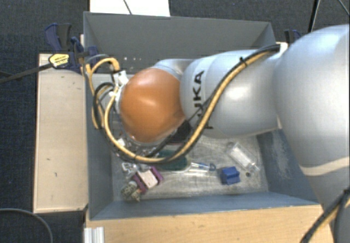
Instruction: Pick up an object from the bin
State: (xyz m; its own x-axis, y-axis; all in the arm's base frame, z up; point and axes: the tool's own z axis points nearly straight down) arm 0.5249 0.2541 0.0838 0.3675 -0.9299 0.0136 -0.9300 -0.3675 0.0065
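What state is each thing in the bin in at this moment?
blue block, lying loose on the bin floor, clear of the arm
clear plastic piece, lying flat, loose, untouched
purple piece, lying in the small heap at front left
brownish piece, lying at the heap's front edge
orange wrist cover, low over that heap, hiding what is beneath

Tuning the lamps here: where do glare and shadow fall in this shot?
Camera view: bright glare on the silver arm at right, a soft sheen on its orange cover; the arm's shadow darkens the bin floor close beneath it, while the blue block and purple piece lie evenly lit.
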